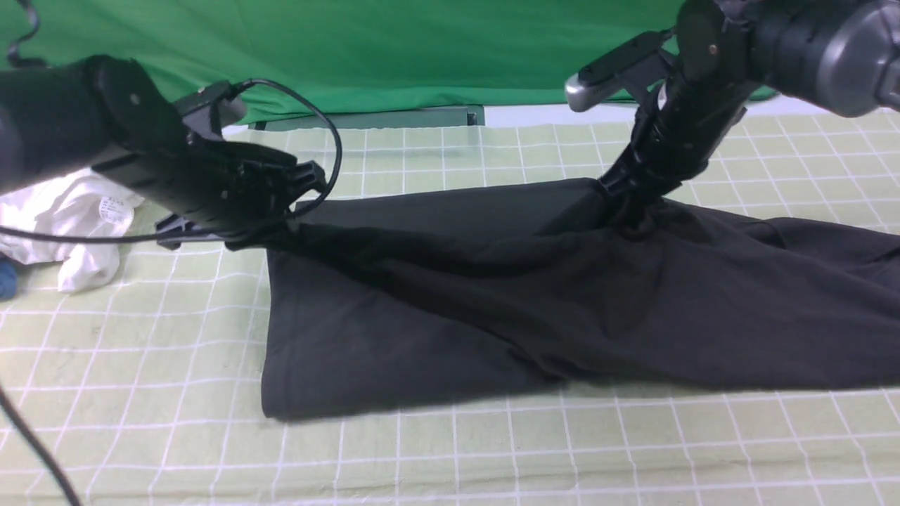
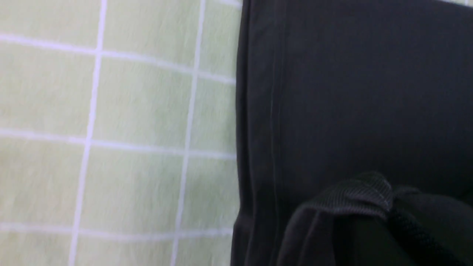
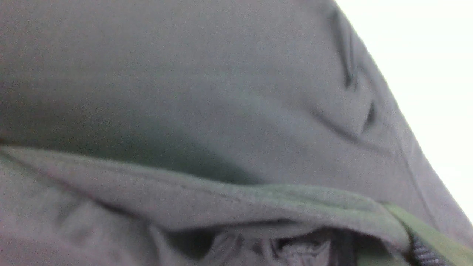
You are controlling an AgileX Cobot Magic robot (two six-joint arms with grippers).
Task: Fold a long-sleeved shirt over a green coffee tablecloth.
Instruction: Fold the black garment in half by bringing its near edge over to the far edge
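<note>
The long-sleeved shirt [image 1: 492, 302] is a dark charcoal cloth spread across the middle of the green coffee tablecloth [image 1: 140, 351]. Its near edge lies flat and its far edge is raised at two points. My left gripper [image 1: 278, 228] is shut on the shirt's far left corner. My right gripper [image 1: 628, 204] pinches a bunched peak of fabric at the far right. In the left wrist view the shirt [image 2: 351, 92] lies beside the checked tablecloth [image 2: 129, 111], and a ribbed fold hides the jaws. The shirt [image 3: 184, 74] fills the right wrist view.
A crumpled white garment with a label [image 1: 77, 218] lies at the far left, a blue object [image 1: 5, 277] beside it. A plain bright green sheet [image 1: 387, 49] hangs behind the table. A black cable [image 1: 35, 443] crosses the near left corner.
</note>
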